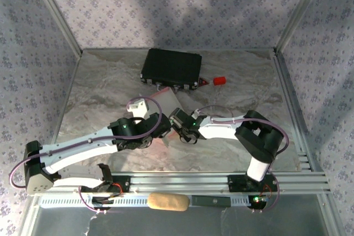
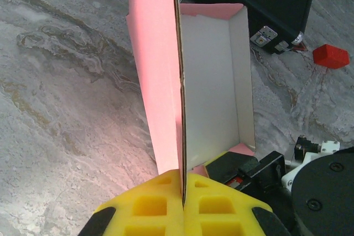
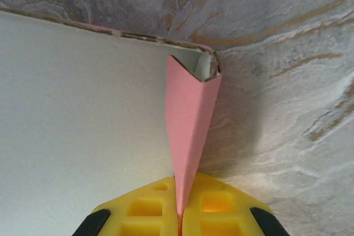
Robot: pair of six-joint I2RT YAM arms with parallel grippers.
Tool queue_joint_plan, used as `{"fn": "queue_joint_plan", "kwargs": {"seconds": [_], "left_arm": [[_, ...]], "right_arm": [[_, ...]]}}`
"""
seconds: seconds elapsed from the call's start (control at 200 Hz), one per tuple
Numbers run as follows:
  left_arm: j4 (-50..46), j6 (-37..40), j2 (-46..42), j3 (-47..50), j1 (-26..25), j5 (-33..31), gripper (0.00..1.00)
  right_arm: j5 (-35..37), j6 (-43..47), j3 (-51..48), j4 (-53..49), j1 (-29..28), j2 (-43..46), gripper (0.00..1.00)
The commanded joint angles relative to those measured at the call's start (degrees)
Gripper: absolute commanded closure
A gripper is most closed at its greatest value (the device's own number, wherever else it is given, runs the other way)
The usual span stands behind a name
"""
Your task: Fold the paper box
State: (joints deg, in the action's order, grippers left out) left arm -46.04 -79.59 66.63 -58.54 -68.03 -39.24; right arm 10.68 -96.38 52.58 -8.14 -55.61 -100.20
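A: So, where do we see the paper box (image 1: 166, 101)?

B: Centre of the top view, on the marbled table (image 1: 99, 87), just below the black case (image 1: 171, 68). The red block (image 1: 220, 80) sits right of the case, apart from the box.

A: Left gripper (image 2: 182, 192)?

B: Pressed together on the box's tall pink wall, bottom centre of the left wrist view. The card edge runs straight up from between the yellow pads (image 2: 149, 205). We see the box open, pale inside and pink outside, its far end near the case latches (image 2: 264, 36).

A: Right gripper (image 3: 180, 200)?

B: Also clamped. We have it pinching a narrow pink flap (image 3: 191, 120), bottom centre of the right wrist view. The flap rises to a box corner, with a pale panel on the frame's left.

A: And from above?

B: Both meet at the box's lower edge, mid-frame.
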Motion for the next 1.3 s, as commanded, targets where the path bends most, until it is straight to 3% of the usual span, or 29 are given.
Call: {"fn": "queue_joint_plan", "kwargs": {"seconds": [0.0, 0.135, 0.5, 0.685, 0.954, 1.214, 1.294], "left_arm": [[3.7, 0.5, -1.0, 0.4, -1.3, 2.2, 1.00], [4.3, 1.0, -0.4, 0.0, -1.8, 2.9, 1.00], [6.8, 3.8, -0.9, 0.8, -3.5, 2.6, 1.00], [8.4, 6.3, -0.5, 0.6, -5.4, 2.4, 1.00], [10.7, 7.9, -1.3, 3.1, -8.2, 2.9, 1.00], [11.1, 7.3, -2.1, 5.0, -10.2, 0.6, 1.00], [11.2, 6.7, -2.4, 5.6, -10.7, -1.1, 1.00]], "right_arm": [[-4.7, -1.9, -0.3, -9.8, 0.1, -5.1, 0.98], [-7.7, 0.7, 7.3, -19.7, 1.8, -9.7, 1.00], [-9.8, 1.8, 12.6, -25.9, 2.2, -17.7, 1.00], [-8.5, 2.6, 15.3, -32.1, 1.9, -17.2, 1.00], [-15.9, 5.1, 14.4, -24.3, 3.8, -20.0, 1.00], [-12.6, 8.8, 10.4, -20.3, 3.5, -14.5, 1.00], [-10.9, 11.1, 10.7, -20.6, 2.9, -12.3, 0.91]]}}
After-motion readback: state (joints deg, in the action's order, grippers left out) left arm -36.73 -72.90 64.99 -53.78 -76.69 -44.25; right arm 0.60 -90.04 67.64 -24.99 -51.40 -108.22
